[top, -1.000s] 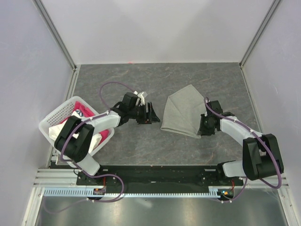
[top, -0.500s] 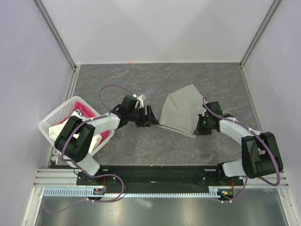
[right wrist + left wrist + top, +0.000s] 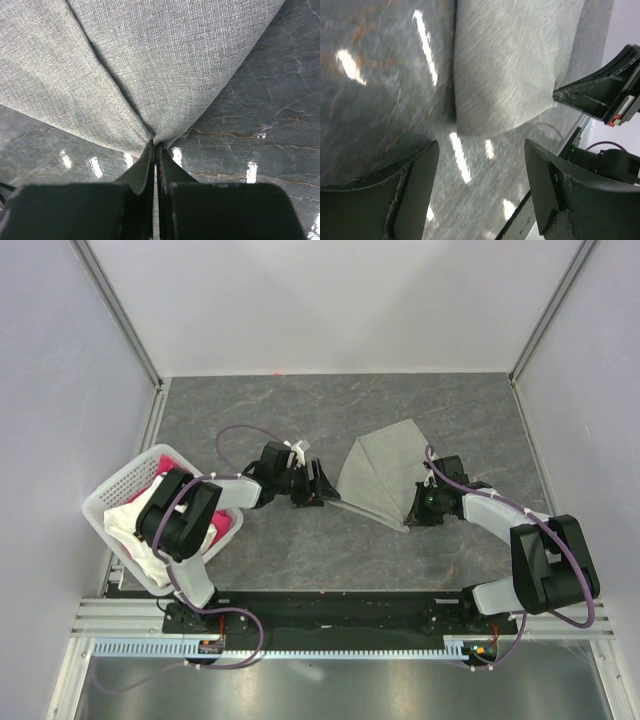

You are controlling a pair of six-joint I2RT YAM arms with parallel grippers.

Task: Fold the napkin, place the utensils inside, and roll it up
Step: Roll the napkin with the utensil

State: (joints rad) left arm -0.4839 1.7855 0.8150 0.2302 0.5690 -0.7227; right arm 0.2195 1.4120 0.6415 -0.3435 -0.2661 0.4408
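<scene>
Centrally on the worktop (image 3: 300, 410) lies the napkin (image 3: 378, 475), a creased grey wedge. The right end effector (image 3: 156, 148) is clamped on its near right corner, with cloth pinched between the fingers. The left end effector (image 3: 480, 192) sits just beside the napkin's left corner, its jaws wide apart and holding nothing.

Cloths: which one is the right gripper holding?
The grey-green napkin on the table, pinched at one corner by the right gripper; the pink cloth and white cloth lie in the basket.
</scene>
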